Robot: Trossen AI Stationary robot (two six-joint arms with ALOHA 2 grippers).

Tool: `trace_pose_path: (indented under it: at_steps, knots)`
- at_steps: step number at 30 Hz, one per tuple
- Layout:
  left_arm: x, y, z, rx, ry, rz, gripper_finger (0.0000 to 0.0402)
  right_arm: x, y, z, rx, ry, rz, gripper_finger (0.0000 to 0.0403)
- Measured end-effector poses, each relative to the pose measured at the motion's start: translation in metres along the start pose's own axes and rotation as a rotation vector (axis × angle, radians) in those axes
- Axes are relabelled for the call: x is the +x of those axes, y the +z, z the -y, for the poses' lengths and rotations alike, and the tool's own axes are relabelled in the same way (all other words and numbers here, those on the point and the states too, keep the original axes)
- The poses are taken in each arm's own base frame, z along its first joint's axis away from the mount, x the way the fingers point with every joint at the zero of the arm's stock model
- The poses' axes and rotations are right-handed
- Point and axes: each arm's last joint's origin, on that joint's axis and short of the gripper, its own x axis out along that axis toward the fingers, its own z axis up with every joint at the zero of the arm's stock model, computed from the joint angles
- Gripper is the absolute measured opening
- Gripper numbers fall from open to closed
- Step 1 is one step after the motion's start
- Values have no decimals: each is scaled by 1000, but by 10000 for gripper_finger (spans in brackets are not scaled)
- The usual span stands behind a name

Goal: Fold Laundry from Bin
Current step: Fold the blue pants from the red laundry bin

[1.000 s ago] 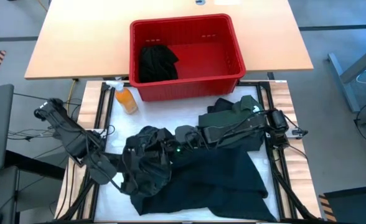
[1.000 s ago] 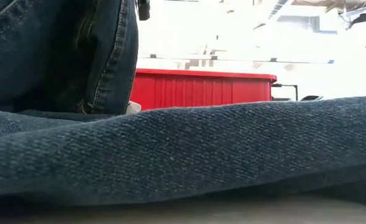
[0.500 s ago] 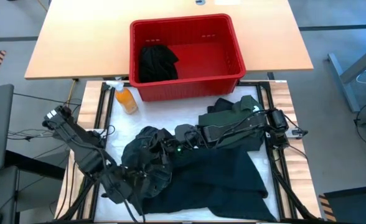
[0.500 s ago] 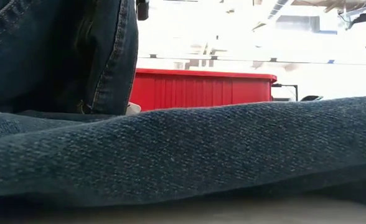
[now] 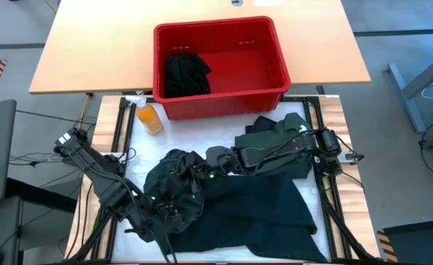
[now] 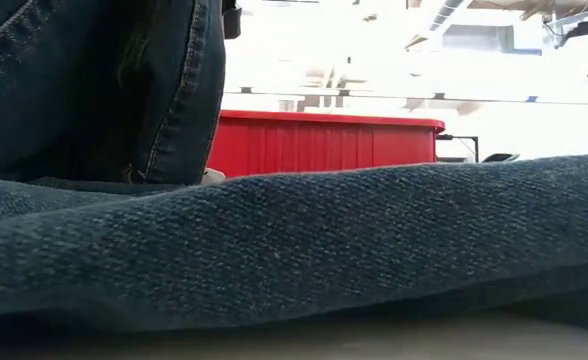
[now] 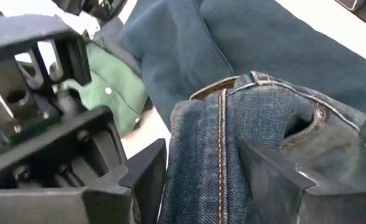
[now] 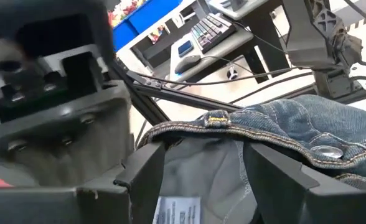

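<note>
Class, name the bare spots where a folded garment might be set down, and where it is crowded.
Free: the bin floor right of the black garment; the wooden tabletop flanking it. Crowded: the white mat, under jeans and green shirt.

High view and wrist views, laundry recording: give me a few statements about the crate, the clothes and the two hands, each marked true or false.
1. The red crate is empty. False: one black garment lies in it.
2. The orange bottle stands outside the crate. True.
3. The left hand has jeans between its fingers. True.
4. The right hand hovers over the crate. False: it is at the jeans' waistband, down on the work surface.
5. A green shirt lies under the right arm. True.
</note>
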Motion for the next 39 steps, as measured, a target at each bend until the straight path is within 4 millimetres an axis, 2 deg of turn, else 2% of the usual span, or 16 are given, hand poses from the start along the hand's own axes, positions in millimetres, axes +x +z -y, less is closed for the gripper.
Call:
trace_pose_path:
  at_steps: [4, 6, 9, 10, 14, 18, 24, 27, 30, 33, 36, 39]
  knots:
    - [1, -5, 0, -63, -77, -39, 150, 0, 0, 0, 5, -2, -3, 244]
    - [2, -9, 1, -117, -121, -81, 110, 0, 1, 2, 6, 5, -4, 244]
    - [1, -19, 3, -175, -178, -177, 28, -3, 6, 4, 8, 43, -16, 244]
    - [1, -21, 3, -203, -184, -199, 16, -4, 7, 5, 9, 53, -21, 244]
    - [-5, -30, 7, -265, -210, -301, 3, -11, 12, 19, 64, 29, -108, 244]
    - [-23, -40, 16, -348, -278, -395, 2, -29, 12, 33, 78, -67, -270, 244]
    - [-51, -50, 38, -489, -490, -574, 1, -52, -2, 28, -45, -269, -386, 244]
    - [-60, -50, 49, -535, -579, -637, 0, -57, -27, 30, -42, -282, -399, 244]
    - [-67, -51, 57, -598, -645, -715, 0, -60, -71, 39, -3, -318, -409, 244]
    - [-74, -52, 64, -651, -696, -789, 0, -61, -112, 39, -83, -325, -413, 244]
    - [-80, -53, 72, -687, -756, -866, 0, -63, -129, 26, -269, -385, -400, 242]
    - [-83, -55, 79, -713, -827, -974, 0, -66, -142, 18, -425, -431, -470, 236]
